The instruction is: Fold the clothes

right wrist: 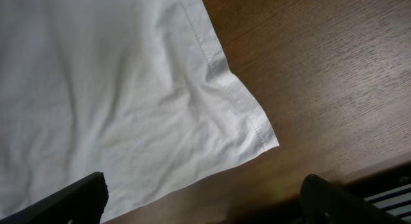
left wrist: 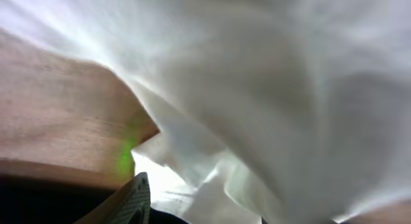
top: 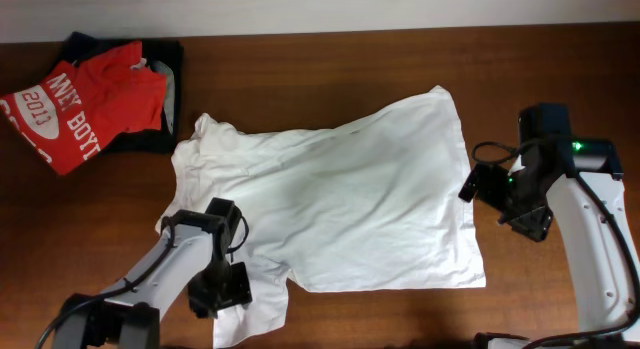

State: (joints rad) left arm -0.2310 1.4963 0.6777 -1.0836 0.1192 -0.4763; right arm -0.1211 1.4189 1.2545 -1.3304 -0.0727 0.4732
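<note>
**White thin-cloth short-sleeved T-shirt (left wrist: 270, 89) crowds the left lens: seat the sleeve pinch**

Your T-shirt lies spread, slightly askew, across the brown wooden table (top: 330, 49). Your left gripper (top: 222, 289) sits low on the near sleeve (top: 250, 314). Cloth is bunched against its finger (left wrist: 136, 197), and you cannot tell whether it has bitten. Your right gripper (right wrist: 205, 208) hangs wide apart and empty beside a hem corner (right wrist: 260, 137). Catch the sleeve's edge cleanly, lift only a little, and keep the cloth flat as you draw it over.

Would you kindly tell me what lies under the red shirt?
A black garment lies under the red shirt, showing along its top, right and lower edges. Some grey cloth also shows at its right edge.
</note>
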